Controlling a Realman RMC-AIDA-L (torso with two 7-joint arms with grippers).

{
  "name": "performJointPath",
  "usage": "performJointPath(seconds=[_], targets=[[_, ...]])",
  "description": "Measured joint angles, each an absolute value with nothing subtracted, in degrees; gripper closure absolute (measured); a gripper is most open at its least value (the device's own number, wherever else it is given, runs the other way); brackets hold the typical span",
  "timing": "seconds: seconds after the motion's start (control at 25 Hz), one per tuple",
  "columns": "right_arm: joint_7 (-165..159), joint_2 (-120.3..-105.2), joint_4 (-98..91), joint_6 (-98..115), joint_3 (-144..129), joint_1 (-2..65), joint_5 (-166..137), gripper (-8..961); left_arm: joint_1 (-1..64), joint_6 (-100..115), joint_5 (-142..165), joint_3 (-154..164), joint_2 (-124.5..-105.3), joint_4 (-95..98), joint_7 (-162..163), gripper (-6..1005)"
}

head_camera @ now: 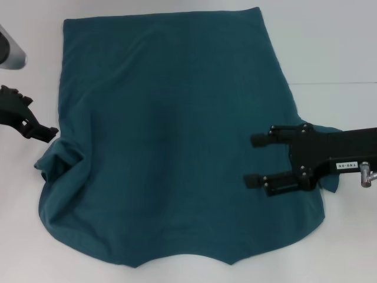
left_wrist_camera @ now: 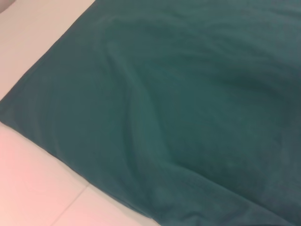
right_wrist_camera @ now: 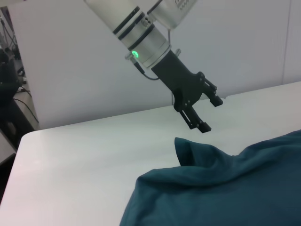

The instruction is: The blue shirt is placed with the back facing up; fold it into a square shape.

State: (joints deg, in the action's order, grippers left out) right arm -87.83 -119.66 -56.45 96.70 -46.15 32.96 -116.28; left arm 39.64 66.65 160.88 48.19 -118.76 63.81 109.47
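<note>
The blue shirt (head_camera: 171, 135) lies spread on the white table, plain side up, with no lettering showing. Its left sleeve (head_camera: 58, 158) is bunched up at the edge. My left gripper (head_camera: 40, 117) hangs open and empty just left of that sleeve, a little above the table; it also shows in the right wrist view (right_wrist_camera: 209, 113), above the raised sleeve fold (right_wrist_camera: 188, 150). My right gripper (head_camera: 254, 160) is open and empty over the shirt's right side, fingers pointing inward. The left wrist view shows the shirt (left_wrist_camera: 188, 103) and parts of the table but no fingers.
The white table (head_camera: 330, 47) surrounds the shirt, with a seam line (head_camera: 341, 84) at the right. Part of the left arm's grey link (head_camera: 10, 54) shows at the far left. A wall and dark equipment (right_wrist_camera: 9, 80) stand beyond the table's left side.
</note>
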Motion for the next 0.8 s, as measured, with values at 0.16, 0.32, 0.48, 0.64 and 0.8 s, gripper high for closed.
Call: performJointPath(seconds=[0.16, 0.32, 0.48, 0.64, 0.8], targets=[[-87.60, -119.56, -56.42, 95.92, -45.93, 32.85, -116.28, 28, 41.70, 65.90, 161.39, 48.24, -117.18, 58.03, 109.46, 92], [-87.75, -119.53, -56.62, 95.78, -45.95, 32.92, -116.37, 28, 42.75, 64.87, 162.49, 48.15, -116.17, 55.05, 109.53, 93], [-88.05, -119.53, -56.78, 95.74, -46.13, 33.16, -116.48, 29, 42.26, 66.96, 163.68, 48.13, -115.57, 57.40, 110.47, 94], [-88.13, -119.53, -56.92, 95.70, -45.93, 33.06, -116.51, 28, 40.21, 74.02, 163.50, 47.15, -115.01, 64.77, 112.19, 92], [-88.05, -119.53, -57.01, 95.70, -45.89, 32.95, -116.52, 29, 39.78, 81.28, 163.65, 47.20, -114.36, 66.09, 112.61, 93]])
